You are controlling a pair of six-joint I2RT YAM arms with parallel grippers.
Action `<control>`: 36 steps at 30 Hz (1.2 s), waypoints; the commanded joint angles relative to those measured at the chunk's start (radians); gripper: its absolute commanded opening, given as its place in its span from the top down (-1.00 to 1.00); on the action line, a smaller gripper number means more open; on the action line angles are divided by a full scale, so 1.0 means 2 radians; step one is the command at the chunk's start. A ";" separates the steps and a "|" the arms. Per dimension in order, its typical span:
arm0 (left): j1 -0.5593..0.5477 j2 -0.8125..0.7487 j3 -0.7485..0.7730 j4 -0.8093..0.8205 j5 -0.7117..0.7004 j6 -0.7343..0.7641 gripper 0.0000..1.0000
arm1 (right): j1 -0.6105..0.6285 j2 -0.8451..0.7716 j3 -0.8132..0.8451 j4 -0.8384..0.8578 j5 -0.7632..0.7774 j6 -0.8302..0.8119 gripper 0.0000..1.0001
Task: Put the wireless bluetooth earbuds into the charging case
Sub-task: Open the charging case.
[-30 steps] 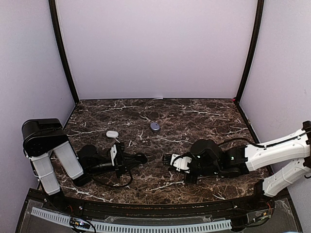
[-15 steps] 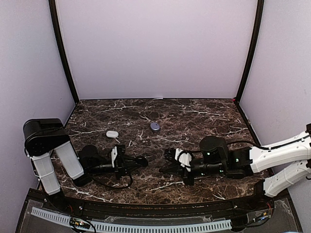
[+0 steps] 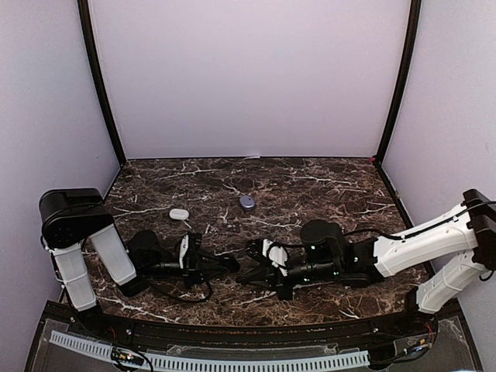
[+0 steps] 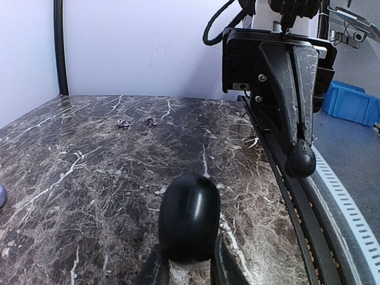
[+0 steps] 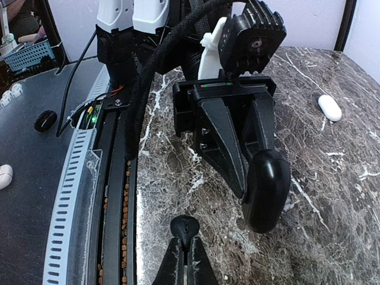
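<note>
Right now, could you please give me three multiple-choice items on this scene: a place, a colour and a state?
1. Where is the white case?
A) on the marble table, left of the purple case
B) at the table's far right corner
C) off the table

2. What colour is the held case in the left gripper?
A) white
B) purple
C) black

3. How is the right gripper?
A) wide open
B) shut on a small black earbud
C) shut on nothing

Answers: 1 A, the top view shows it there; 2 C, both wrist views show it black; 3 B, its own wrist view shows the earbud pinched.
</note>
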 commanded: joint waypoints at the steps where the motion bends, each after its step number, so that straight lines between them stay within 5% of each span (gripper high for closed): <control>1: 0.003 0.003 0.007 0.112 0.033 -0.013 0.67 | -0.007 0.024 0.024 0.041 -0.040 -0.008 1.00; 16: 0.003 0.008 0.019 0.112 0.066 -0.038 0.67 | -0.037 0.093 0.059 0.064 -0.140 -0.018 1.00; 36: 0.001 0.015 0.030 0.112 0.118 -0.053 0.69 | -0.109 0.084 0.024 0.088 -0.144 -0.005 1.00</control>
